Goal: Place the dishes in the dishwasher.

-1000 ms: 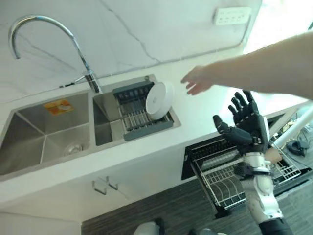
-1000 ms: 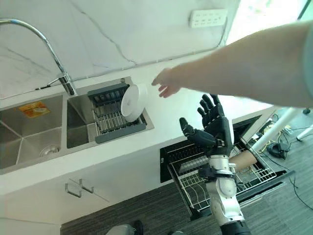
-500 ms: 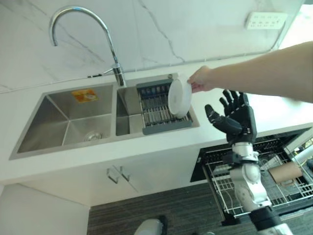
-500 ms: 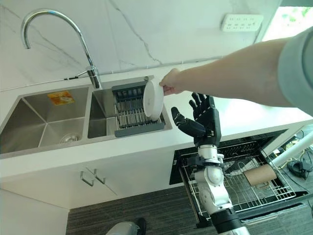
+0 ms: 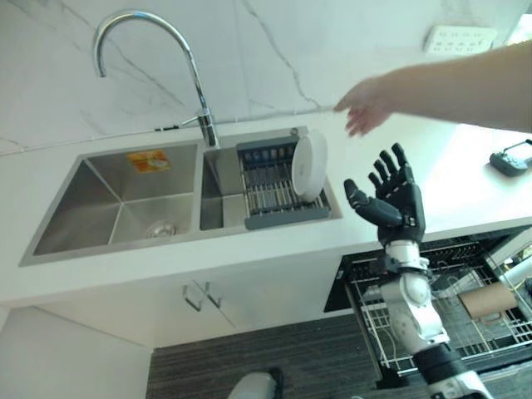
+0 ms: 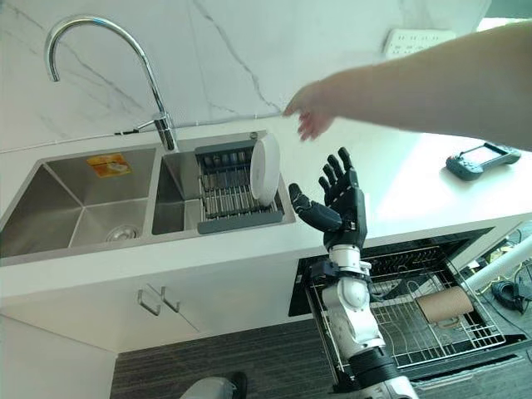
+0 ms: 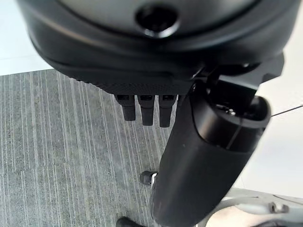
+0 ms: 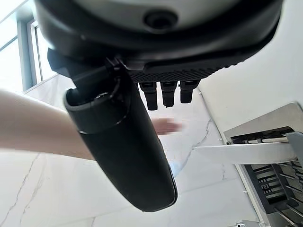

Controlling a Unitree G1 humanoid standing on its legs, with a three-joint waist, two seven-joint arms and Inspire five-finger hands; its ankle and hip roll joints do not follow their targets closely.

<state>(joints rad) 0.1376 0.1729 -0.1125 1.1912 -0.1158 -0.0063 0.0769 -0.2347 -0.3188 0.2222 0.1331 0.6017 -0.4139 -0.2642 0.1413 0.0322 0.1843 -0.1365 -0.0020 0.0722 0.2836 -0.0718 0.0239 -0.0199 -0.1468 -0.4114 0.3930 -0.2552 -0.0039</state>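
Person's hand [image 5: 364, 106] lifted off plate [image 5: 309, 165], right hand [image 5: 394, 204] splayed

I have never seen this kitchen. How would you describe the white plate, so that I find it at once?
Start at the double steel sink under the tall curved tap. Its right basin holds a grey drying rack, and the white plate stands on edge at the rack's right end, close to the robot's open right hand. It is the rack's one white, round item.
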